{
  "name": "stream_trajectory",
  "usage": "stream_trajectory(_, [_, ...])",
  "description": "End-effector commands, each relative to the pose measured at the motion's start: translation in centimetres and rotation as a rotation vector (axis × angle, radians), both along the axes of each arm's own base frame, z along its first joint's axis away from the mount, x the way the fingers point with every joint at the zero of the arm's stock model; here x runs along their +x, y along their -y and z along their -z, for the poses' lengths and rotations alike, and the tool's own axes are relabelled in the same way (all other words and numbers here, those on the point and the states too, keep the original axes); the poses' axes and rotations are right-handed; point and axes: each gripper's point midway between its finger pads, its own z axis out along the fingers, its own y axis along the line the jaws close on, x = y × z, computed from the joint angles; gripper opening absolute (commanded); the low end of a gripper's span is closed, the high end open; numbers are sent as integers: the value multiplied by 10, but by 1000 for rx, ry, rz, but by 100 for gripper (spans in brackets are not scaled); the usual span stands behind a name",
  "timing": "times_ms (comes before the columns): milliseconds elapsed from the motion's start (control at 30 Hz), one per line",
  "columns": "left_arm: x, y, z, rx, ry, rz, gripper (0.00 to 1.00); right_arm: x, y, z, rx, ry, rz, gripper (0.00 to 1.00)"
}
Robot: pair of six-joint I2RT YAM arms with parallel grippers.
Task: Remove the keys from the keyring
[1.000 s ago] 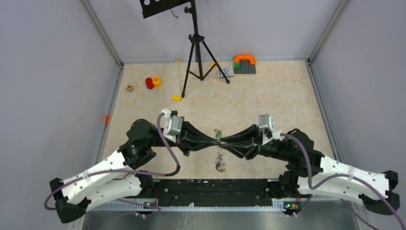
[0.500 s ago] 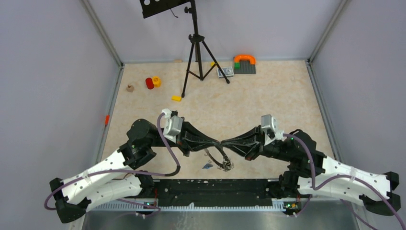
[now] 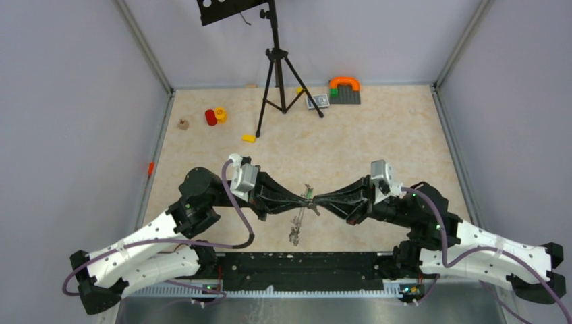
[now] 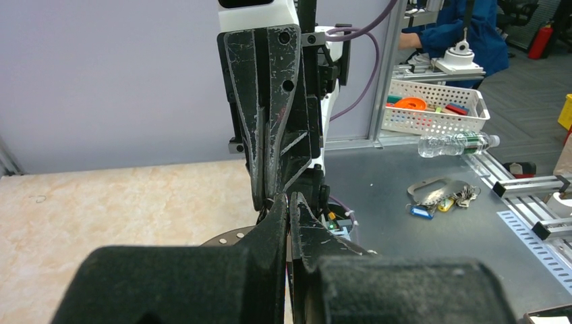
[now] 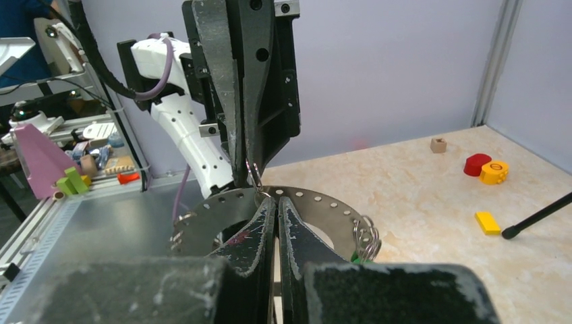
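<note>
The keyring (image 5: pixel 324 204), a wide flat grey ring with holes round its rim, hangs tilted between my two grippers above the table. In the top view I see it edge-on (image 3: pixel 300 216), with keys (image 3: pixel 294 233) dangling below it. My left gripper (image 3: pixel 303 198) is shut on a small split ring (image 5: pixel 255 174) hooked into the rim. My right gripper (image 5: pixel 273 201) is shut, tips against that same spot on the rim; I cannot tell what it pinches. More split rings with a green tag (image 5: pixel 364 241) hang on the right of the rim. In the left wrist view the left gripper (image 4: pixel 289 197) hides most of the ring.
A black tripod (image 3: pixel 276 74) stands at the back. Red and yellow pieces (image 3: pixel 214 116), a yellow brick (image 3: pixel 249 138), a brown cube (image 3: pixel 183 124) and a grey plate with an orange arch (image 3: pixel 345 89) lie on the table. Another key bunch (image 4: pixel 442 196) lies on the metal bench.
My right gripper has closed from partly open. The keyring and its keys swung meanwhile; they hung straight down before and now hang down to the left. The arms have barely moved.
</note>
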Motion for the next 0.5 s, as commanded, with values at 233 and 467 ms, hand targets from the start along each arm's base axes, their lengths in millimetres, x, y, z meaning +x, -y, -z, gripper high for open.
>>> stream_trajectory(233, [-9,-4,-21,-57,50,40,0,-1,-4,-23,26,29,-8,0])
stream_trajectory(467, [-8,-4,-20,-56,50,33,0,-2,-5,-21,18,25,-13,0])
